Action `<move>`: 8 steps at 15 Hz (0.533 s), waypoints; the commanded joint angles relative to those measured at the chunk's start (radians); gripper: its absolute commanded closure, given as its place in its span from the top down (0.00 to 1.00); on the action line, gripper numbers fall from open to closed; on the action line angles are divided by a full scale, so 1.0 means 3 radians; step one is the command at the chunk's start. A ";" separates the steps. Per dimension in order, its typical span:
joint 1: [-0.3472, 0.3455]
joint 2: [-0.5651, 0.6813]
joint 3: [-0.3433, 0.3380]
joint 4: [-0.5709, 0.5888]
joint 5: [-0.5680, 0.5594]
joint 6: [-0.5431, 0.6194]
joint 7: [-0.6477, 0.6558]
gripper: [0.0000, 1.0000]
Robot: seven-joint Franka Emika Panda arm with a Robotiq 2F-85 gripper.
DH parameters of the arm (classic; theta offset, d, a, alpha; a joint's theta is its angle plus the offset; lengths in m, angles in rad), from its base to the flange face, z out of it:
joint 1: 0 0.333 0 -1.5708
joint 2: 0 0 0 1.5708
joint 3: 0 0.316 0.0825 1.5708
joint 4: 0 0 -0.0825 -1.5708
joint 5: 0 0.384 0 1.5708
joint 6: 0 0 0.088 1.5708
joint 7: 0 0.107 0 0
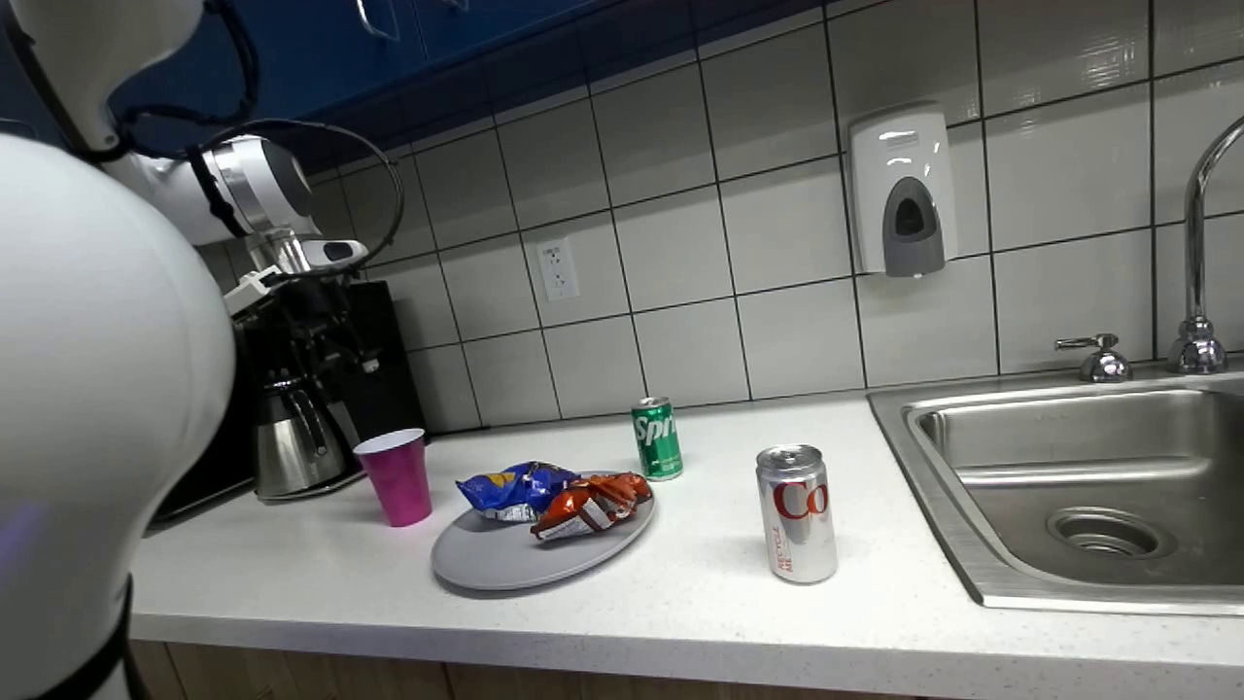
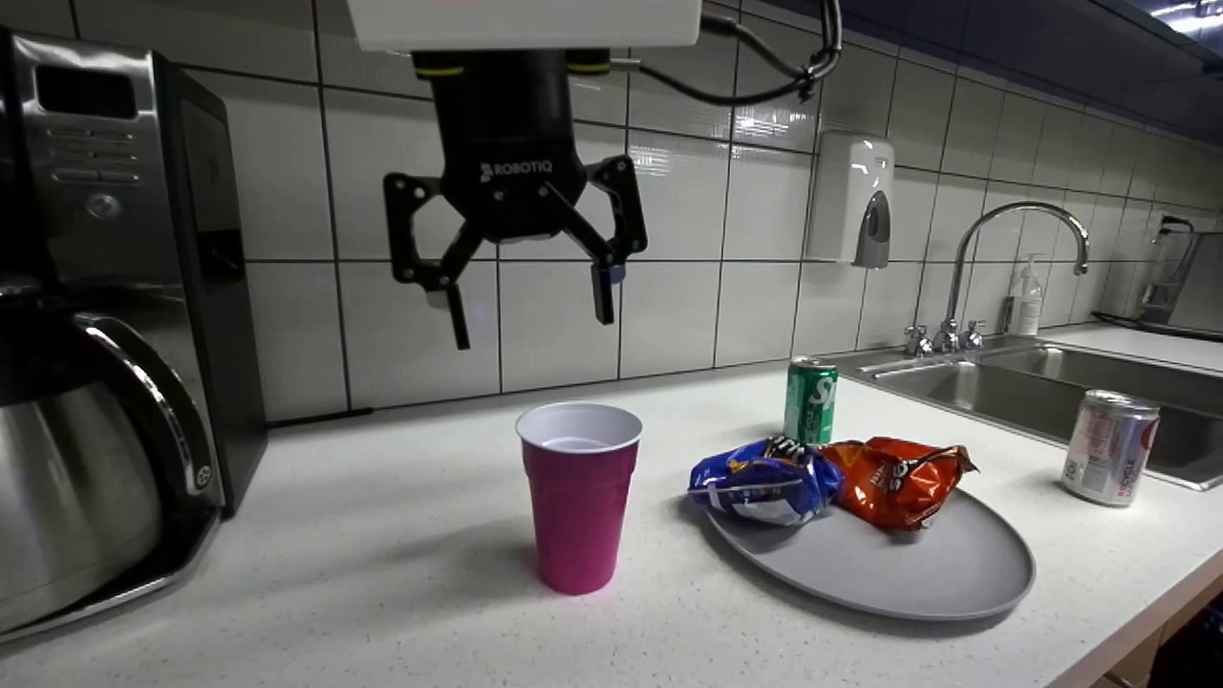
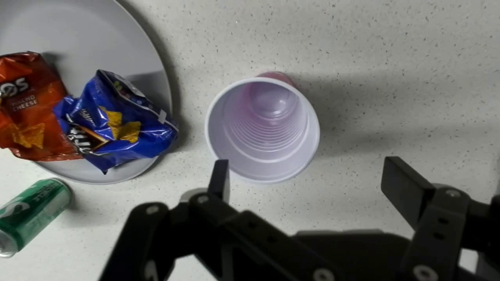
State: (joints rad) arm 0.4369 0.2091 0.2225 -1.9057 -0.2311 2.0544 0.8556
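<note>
When scanned from left to right in an exterior view, first a black-and-steel coffee maker (image 2: 100,182) in front of the tiled wall (image 2: 411,354), with a stainless-steel carafe (image 2: 72,487) seated in it, dark handle toward the right. Next, above the speckled white countertop (image 2: 382,621), a black Robotiq gripper (image 2: 533,333) pointing downward, with fingers (image 2: 603,296) spread well apart. Below, closer to the right finger than to the left, a magenta plastic cup (image 2: 579,516), upright on the countertop and clear of the fingers, between the coffee maker and a round gray plate (image 2: 955,573); in the wrist view, seen from above with a pale lavender inside and overlapped at the rim by one fingertip. On the left part of the plate, a crumpled blue Doritos bag (image 2: 764,483), jutting past the rim toward the cup; touching it on the right, a red-orange Nacho Cheese Doritos bag (image 2: 889,483). Just beyond, on the far side of the plate, a green Sprite can (image 2: 810,401), upright. Farther right and higher, a white soap dispenser (image 2: 846,196) on the wall, with a gray front panel. Lower and nearer, upright on the countertop, a silver soda can (image 1: 797,515) with red "Co" lettering. Rightmost, a stainless-steel sink (image 1: 935,486) with a chrome faucet (image 1: 1196,272) at the far rim.
</note>
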 commanded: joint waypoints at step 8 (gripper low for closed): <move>-0.0402 -0.0783 -0.0002 -0.1050 0.0286 0.0368 -0.0248 1.00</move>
State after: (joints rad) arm 0.3602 0.0627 0.2216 -2.1156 -0.1829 2.1196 0.8335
